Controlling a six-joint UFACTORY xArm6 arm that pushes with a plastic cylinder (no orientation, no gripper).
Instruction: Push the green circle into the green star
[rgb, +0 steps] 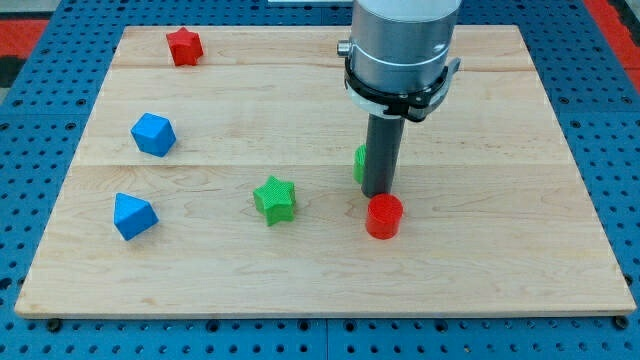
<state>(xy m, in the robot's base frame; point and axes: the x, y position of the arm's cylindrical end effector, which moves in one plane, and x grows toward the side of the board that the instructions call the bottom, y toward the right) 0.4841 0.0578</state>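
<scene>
The green star (274, 198) lies on the wooden board (200, 280) a little below the middle. The green circle (358, 163) is mostly hidden behind my rod; only a sliver shows at the rod's left side. My tip (377, 193) rests on the board just right of and in front of the green circle, right behind the red cylinder (384, 216). The green star is about a hand's width to the view's left of the tip.
A red star (184, 46) sits at the top left. Two blue blocks lie at the left: one (153, 134) higher, one (133, 215) lower. The arm's grey body (400, 45) hangs over the top middle.
</scene>
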